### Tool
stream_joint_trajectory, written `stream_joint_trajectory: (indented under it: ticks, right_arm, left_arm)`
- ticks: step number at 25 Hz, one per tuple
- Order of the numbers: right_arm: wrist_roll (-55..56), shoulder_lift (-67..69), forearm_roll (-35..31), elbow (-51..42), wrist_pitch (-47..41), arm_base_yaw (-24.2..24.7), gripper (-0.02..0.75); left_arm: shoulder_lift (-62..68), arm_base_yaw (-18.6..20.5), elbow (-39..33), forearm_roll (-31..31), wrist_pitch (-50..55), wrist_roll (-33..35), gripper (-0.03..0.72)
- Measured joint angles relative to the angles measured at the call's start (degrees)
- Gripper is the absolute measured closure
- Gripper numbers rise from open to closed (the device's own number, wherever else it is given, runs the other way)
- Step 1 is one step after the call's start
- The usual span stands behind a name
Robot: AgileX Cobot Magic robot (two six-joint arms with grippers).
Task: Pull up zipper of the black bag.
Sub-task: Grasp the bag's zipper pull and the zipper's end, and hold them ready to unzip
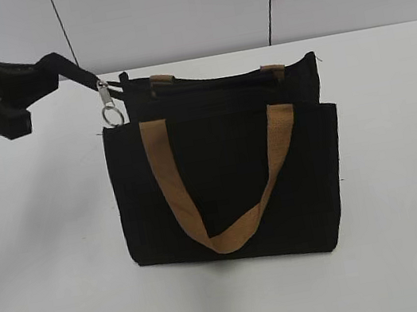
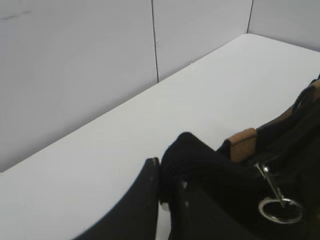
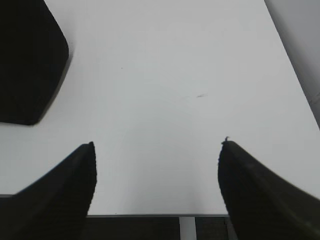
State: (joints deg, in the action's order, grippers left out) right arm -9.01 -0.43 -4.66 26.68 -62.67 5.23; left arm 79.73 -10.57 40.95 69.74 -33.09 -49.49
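Pinching a black fabric tab at the upper left corner of the black bag (image 1: 231,192) with the left gripper (image 1: 85,77), fingers closed tight on the cloth, probably to brace that end so the zipper (image 1: 212,83) can slide without the bag dragging along. Standing upright near the middle of the white table (image 1: 55,296), front pocket and tan handles (image 1: 235,236) facing the camera. Hanging just beside the pinched corner, a metal zipper pull with ring (image 1: 110,109). Waiting spread wide and empty over bare table to the bag's right, the right gripper (image 3: 155,165). Cannot tell whether the zip line is shut.
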Motion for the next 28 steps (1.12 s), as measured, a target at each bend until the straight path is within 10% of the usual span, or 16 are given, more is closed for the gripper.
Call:
stream_joint_trajectory:
  ticks: [19,28]
  right_arm:
    - [-9.57,33.20,-13.62,13.47,6.66,-1.02,0.162]
    - [-3.16,57.42,-12.50,23.82,10.51,-17.34,0.162]
  left_arm:
    - [0.00,-0.93,3.19,2.53,-1.48,-3.64,0.667]
    - [0.00,-0.93,3.25,2.63,-2.02,-3.64,0.668]
